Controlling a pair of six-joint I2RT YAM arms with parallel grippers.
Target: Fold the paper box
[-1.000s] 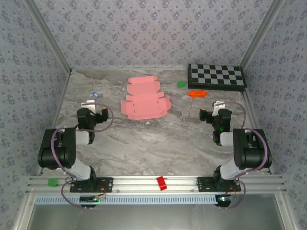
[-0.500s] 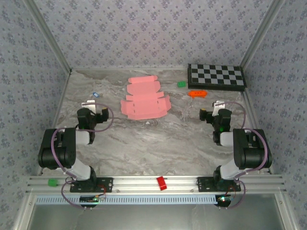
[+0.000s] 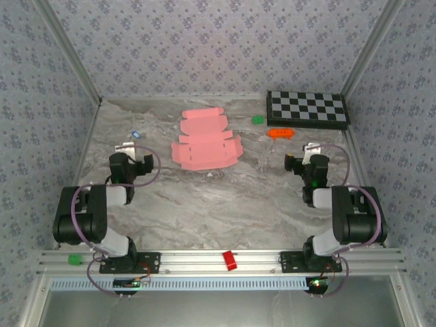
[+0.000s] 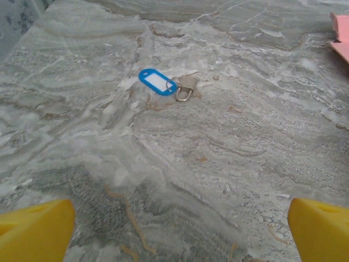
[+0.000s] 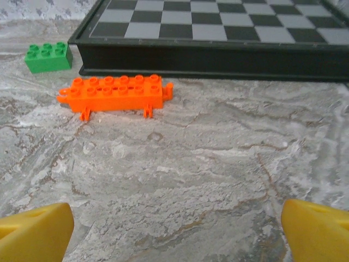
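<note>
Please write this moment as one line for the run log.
stage: folding not started | paper box: flat, unfolded, untouched | left gripper: open, empty | right gripper: open, empty

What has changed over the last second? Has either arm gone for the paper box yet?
Almost nothing. Both arms' elbows seem to have sunk very slightly toward the near edge. The left gripper and right gripper stay open and empty, well back from the paper box. Nothing was taken hold of or let go. The paper box lies flat and unfolded where it was. The orange brick and checkerboard have not moved.
</note>
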